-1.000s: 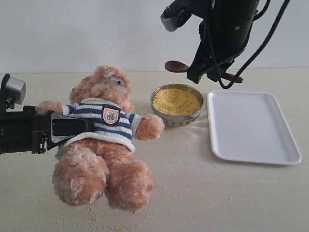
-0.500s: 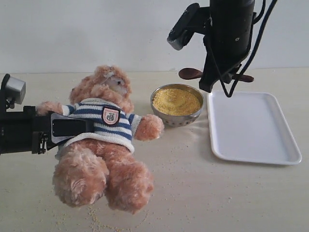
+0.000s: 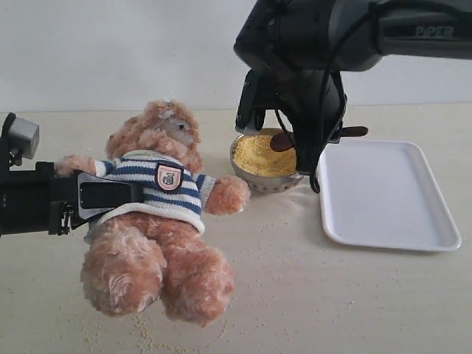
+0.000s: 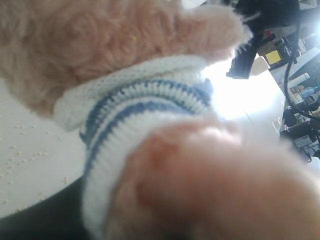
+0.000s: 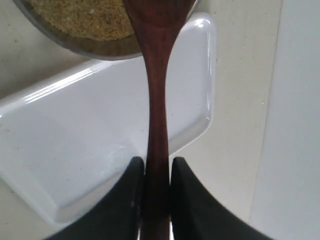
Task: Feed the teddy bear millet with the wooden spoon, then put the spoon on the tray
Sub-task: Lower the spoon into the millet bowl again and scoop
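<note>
The right gripper (image 5: 157, 167) is clamped on the spoon (image 5: 158, 100) handle. The spoon has dropped; its bowl now hangs over the millet (image 3: 258, 156) just ahead, so scooping looks imminent. The tray (image 5: 75, 145) lies below the handle. Farther off, the left gripper (image 3: 110, 195) clasps the bear (image 3: 158, 221).

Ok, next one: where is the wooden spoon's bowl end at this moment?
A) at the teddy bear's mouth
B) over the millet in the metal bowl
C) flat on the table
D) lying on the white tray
B: the wooden spoon, gripped by its handle in the right end effector, reaches its bowl end over the millet, apart from the teddy bear and not lying on the tray.
</note>
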You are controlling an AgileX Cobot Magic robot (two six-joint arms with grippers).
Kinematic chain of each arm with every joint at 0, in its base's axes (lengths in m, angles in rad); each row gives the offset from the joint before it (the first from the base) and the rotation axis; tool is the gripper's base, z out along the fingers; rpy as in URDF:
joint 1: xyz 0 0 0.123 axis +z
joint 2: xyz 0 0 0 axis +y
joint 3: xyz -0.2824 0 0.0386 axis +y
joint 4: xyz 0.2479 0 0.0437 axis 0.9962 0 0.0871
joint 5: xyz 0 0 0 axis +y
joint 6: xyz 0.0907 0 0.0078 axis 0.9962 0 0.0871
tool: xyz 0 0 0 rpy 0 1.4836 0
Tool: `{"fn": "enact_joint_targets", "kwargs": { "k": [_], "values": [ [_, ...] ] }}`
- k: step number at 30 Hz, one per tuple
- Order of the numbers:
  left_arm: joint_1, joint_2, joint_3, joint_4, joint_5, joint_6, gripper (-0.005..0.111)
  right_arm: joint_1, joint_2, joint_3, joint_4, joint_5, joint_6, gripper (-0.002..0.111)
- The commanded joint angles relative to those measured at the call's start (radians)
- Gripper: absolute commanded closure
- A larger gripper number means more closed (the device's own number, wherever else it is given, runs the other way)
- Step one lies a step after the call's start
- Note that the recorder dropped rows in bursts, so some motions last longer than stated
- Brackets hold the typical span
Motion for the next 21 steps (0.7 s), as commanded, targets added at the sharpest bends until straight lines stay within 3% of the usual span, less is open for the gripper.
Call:
{"fn": "enact_joint_targets", "kwargs": {
  "k": [1, 21],
  "values": [
    [0.003, -0.003, -0.003, -0.019, 0.019, 0.001, 0.102, 0.003, 0.033, -0.005, -0.113, -0.001, 0.042, 0.108],
    [0.003, -0.003, -0.003, -0.019, 0.018, 0.001, 0.102, 0.003, 0.101, -0.005, -0.209, -0.001, 0.034, 0.108]
  ]
}}
